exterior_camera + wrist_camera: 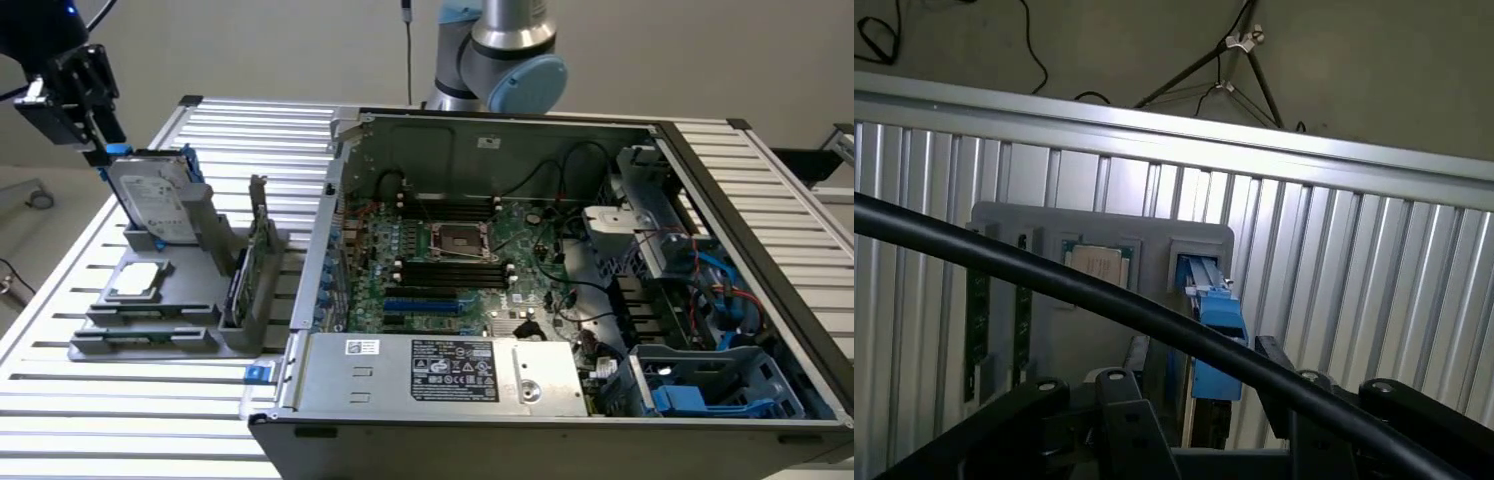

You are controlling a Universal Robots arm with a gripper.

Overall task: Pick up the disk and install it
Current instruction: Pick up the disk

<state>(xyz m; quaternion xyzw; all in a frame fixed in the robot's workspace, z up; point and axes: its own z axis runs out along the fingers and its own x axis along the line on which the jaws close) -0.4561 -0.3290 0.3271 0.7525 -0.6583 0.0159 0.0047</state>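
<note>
One black hand (1204, 352), jaws apart astride one blue-framed disk (1219, 315), standing in one grey stand (1004, 225)

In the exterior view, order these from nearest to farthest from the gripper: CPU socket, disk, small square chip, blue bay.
1. disk, under the gripper
2. small square chip, lower on the stand
3. CPU socket, middle of the case
4. blue bay, exterior view's lower right
</note>
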